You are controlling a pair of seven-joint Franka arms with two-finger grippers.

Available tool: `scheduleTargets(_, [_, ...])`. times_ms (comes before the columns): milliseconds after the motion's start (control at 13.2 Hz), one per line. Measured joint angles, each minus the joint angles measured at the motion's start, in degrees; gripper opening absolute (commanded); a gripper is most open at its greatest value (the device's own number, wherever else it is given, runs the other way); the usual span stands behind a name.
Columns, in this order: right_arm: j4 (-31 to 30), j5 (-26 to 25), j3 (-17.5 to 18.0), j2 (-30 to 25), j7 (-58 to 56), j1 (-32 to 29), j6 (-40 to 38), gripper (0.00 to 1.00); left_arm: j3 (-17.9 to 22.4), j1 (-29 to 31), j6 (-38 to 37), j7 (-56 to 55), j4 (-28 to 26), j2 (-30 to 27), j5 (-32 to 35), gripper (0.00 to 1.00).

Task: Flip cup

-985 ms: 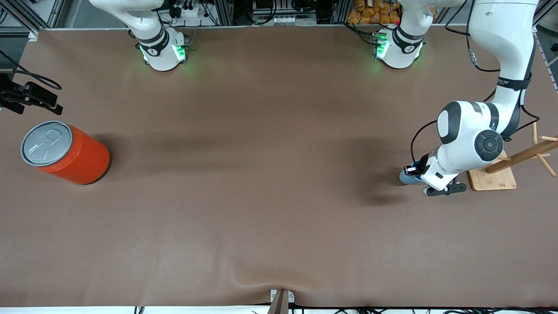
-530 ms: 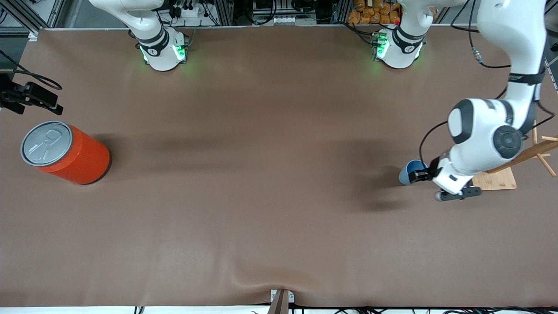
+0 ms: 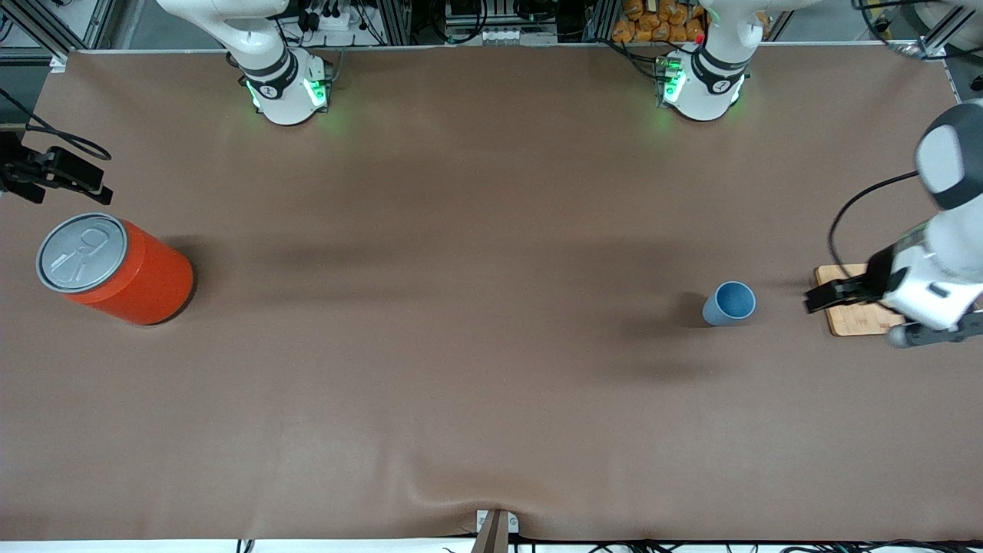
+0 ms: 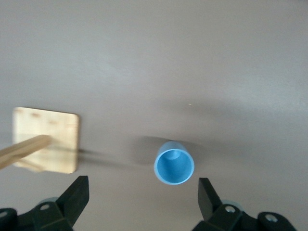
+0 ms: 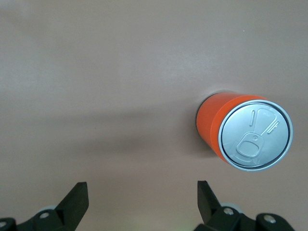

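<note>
The light-blue cup (image 3: 729, 302) stands upright on the brown table, mouth up, toward the left arm's end. It also shows in the left wrist view (image 4: 174, 162), with its darker blue inside visible. My left gripper (image 3: 815, 299) is open and empty, up in the air over the edge of a wooden base, apart from the cup. In the left wrist view the gripper (image 4: 143, 197) has its fingers spread wide. My right gripper (image 5: 142, 197) is open and empty, high over bare table beside the orange can; it shows at the left edge of the front view.
A big orange can (image 3: 115, 269) with a grey pull-tab lid stands near the right arm's end and shows in the right wrist view (image 5: 245, 134). A wooden stand base (image 3: 848, 319) lies beside the cup, also seen in the left wrist view (image 4: 48, 144). The black thing at the front view's left edge is my right gripper.
My left gripper has let go of the cup and pulled away toward the left arm's end of the table. The cup now stands free, mouth up.
</note>
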Motion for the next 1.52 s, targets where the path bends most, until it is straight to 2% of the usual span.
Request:
scheduleTargets(227, [0.0, 0.0, -0.14, 0.02, 0.07, -0.07, 0.01, 1.0, -0.71, -0.06, -5.19, 1.34, 2.23, -4.71, 0.46, 1.0])
scheduleTargets(606, [-0.01, 0.0, -0.33, 0.02, 0.14, -0.11, -0.04, 1.0, -3.78, -0.14, -10.26, 1.73, 1.19, -12.35, 0.46, 1.0])
scheduleTargets(1515, [0.0, 0.0, -0.66, 0.02, 0.15, -0.18, 0.04, 1.0, -4.08, 0.02, -13.13, 3.54, -0.55, -14.62, 0.46, 1.0])
